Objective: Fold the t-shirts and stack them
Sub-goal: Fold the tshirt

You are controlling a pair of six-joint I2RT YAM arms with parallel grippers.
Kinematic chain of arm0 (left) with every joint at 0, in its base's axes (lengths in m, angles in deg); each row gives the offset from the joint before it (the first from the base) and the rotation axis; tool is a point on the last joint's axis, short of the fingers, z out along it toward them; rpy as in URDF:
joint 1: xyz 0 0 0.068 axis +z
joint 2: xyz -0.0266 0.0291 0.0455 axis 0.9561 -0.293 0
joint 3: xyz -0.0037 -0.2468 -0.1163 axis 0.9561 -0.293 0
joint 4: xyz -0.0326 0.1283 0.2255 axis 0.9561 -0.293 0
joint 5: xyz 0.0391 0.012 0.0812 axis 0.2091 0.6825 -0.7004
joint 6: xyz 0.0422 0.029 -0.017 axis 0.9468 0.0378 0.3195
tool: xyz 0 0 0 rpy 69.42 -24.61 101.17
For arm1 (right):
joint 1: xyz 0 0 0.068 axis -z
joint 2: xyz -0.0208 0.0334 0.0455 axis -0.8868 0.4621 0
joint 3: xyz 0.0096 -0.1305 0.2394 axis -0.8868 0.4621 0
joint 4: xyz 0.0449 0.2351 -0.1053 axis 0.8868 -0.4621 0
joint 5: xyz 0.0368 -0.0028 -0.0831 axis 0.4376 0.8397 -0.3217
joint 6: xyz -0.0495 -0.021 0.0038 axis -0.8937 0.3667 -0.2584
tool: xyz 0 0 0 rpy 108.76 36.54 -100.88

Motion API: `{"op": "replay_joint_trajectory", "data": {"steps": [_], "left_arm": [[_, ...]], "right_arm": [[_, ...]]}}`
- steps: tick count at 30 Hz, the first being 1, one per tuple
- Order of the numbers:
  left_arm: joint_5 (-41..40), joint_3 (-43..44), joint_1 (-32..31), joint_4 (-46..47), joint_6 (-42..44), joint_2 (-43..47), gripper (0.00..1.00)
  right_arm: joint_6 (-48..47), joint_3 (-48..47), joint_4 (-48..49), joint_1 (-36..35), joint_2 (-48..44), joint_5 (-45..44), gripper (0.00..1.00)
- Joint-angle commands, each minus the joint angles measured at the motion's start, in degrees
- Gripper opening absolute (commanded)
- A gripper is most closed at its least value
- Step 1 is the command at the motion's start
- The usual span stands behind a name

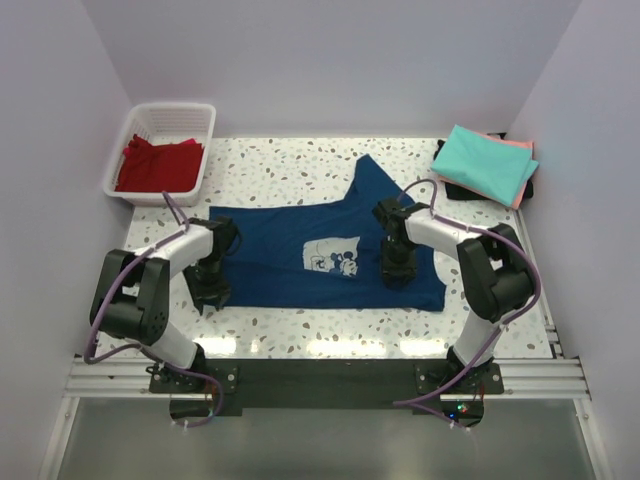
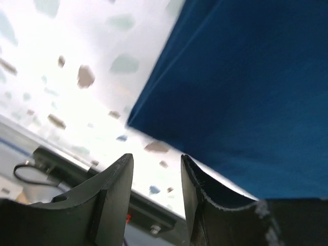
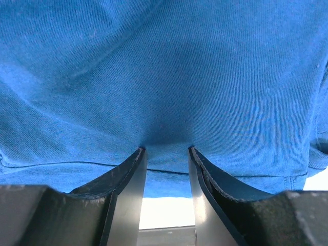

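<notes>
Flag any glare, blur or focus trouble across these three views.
Top view: sharp and evenly lit, with bright glare patches along the near edge of the table. Left wrist view: the table is washed out and its speckles are smeared, and the navy shirt looks soft. Right wrist view: the shirt's weave is crisp, but a blown-out white strip shows low between the fingers of the right tool.

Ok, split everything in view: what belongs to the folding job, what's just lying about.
Job: navy t-shirt, spread flat; red t-shirt; teal t-shirt lying on the salmon-pink t-shirt.
Lying about: white basket holding the red one; dark item under the teal and pink pile, too hidden to identify.
</notes>
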Motion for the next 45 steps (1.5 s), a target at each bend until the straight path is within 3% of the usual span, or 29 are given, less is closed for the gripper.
{"op": "replay_joint_trajectory", "data": {"steps": [1, 8, 13, 20, 24, 29, 37, 45], "left_arm": [[0.8, -1.4, -0.2, -5.4, -1.8, 4.6, 0.47], [-4.3, 6.7, -0.2, -6.2, -2.9, 6.9, 0.46], [-4.8, 16.5, 1.6, 2.5, -0.8, 5.8, 0.48], [-4.8, 24.0, 2.5, 16.4, 3.5, -7.2, 0.42], [-7.8, 29.9, 2.7, 18.5, 6.5, -15.5, 0.36], [-10.2, 34.0, 3.2, 23.9, 12.0, -21.3, 0.36], [-11.3, 43.1, 5.3, 25.0, 21.8, -25.9, 0.42], [-6.2, 46.6, 7.2, 23.9, 21.8, -31.3, 0.43]], "right_arm": [[-1.4, 3.9, -6.0, -0.1, 1.3, -0.9, 0.42], [-1.3, 0.9, -8.9, -0.1, -4.5, -5.9, 0.42], [-2.1, -7.6, -8.1, 0.0, -6.7, -11.2, 0.44], [-2.9, -13.1, -1.4, 0.8, -4.6, -10.9, 0.44], [-2.8, -15.3, 1.7, 0.8, -1.7, -9.0, 0.44], [-2.1, -15.9, 4.2, 0.9, 0.3, -6.9, 0.44], [-0.9, -14.6, 5.5, 0.8, 1.9, -5.5, 0.44], [-1.4, -17.5, 4.6, 0.9, 4.3, -6.0, 0.44]]}}
